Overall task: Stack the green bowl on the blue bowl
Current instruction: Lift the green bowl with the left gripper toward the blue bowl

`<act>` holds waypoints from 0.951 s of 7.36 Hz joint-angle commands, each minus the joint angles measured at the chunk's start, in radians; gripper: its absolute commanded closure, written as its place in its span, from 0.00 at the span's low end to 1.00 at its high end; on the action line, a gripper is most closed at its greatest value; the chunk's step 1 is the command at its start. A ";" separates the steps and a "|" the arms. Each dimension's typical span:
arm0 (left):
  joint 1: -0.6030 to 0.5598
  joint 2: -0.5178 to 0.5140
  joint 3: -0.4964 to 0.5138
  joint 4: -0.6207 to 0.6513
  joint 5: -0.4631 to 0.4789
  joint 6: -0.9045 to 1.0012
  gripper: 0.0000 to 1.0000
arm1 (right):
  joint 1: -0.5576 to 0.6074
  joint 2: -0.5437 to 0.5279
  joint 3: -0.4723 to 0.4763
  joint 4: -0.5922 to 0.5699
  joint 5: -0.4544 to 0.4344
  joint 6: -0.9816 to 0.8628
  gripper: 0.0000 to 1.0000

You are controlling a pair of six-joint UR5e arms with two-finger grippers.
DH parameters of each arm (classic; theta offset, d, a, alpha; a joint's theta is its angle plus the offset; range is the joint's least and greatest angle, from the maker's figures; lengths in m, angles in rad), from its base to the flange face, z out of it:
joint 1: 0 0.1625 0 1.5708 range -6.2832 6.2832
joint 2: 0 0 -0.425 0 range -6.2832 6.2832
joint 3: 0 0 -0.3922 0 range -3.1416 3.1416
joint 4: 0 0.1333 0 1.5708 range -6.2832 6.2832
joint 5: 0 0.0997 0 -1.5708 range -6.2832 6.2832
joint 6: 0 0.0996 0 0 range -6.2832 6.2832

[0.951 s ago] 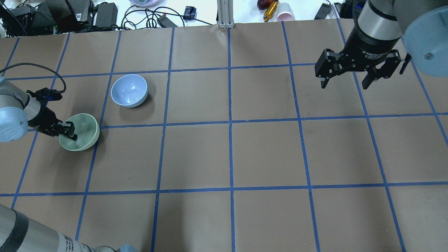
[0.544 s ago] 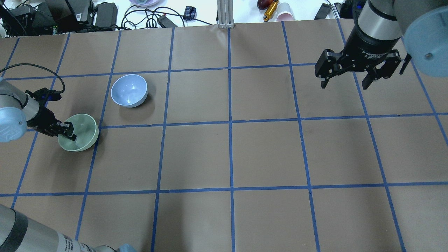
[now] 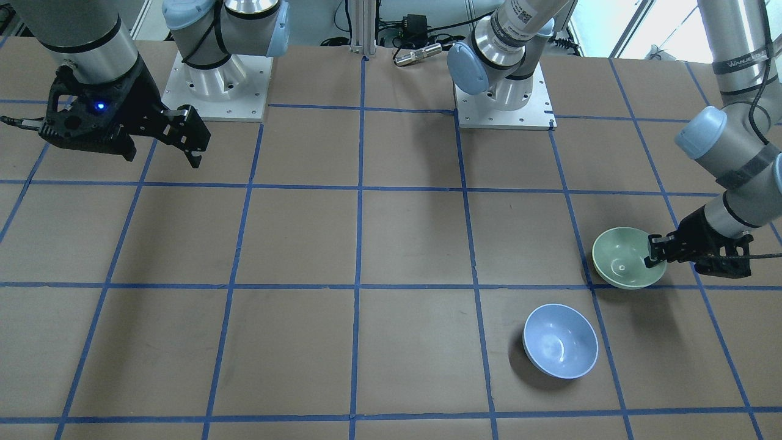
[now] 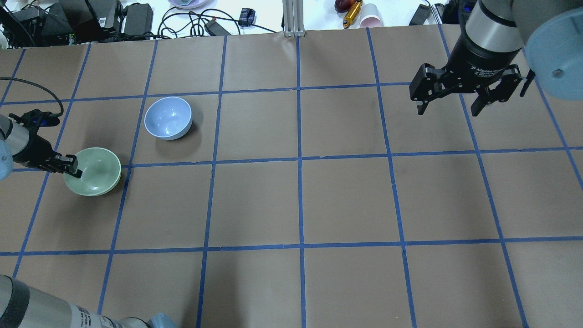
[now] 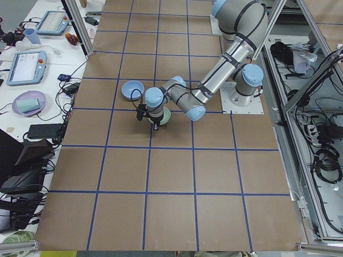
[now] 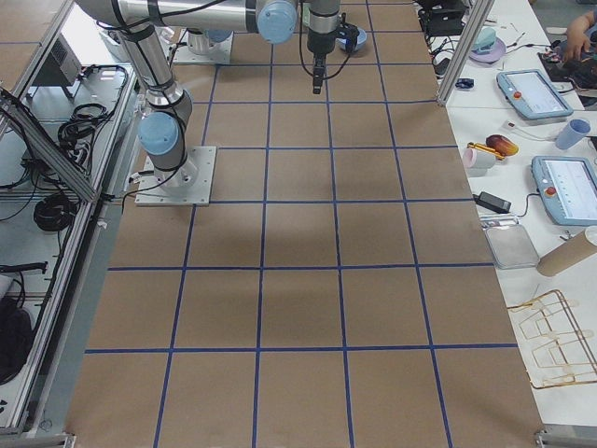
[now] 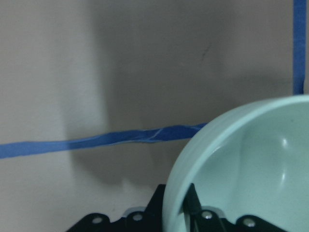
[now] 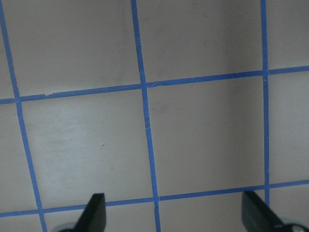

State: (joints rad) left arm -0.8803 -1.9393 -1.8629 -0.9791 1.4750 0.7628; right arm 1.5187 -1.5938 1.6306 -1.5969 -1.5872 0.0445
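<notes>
Clamping the rim of the green bowl (image 4: 96, 173) on the side away from the blue bowl (image 4: 167, 117), the left gripper (image 4: 73, 167) is closed; the right gripper (image 4: 448, 108), far off, gapes empty.

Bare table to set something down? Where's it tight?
Free: middle of the table, between the blue bowl and the right gripper, plus the near row. Tight: left side, where the left gripper pinches the green bowl by the blue bowl.
</notes>
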 commanded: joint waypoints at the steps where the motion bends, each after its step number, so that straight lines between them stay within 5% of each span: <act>1: -0.005 0.043 0.066 -0.108 -0.041 0.000 0.95 | 0.000 0.000 0.000 0.000 0.000 0.000 0.00; 7: -0.064 0.037 0.278 -0.362 -0.182 -0.083 0.95 | 0.000 0.000 0.000 0.000 0.000 0.000 0.00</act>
State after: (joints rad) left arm -0.9180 -1.8920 -1.6073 -1.3209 1.3132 0.7222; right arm 1.5186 -1.5938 1.6306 -1.5968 -1.5876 0.0445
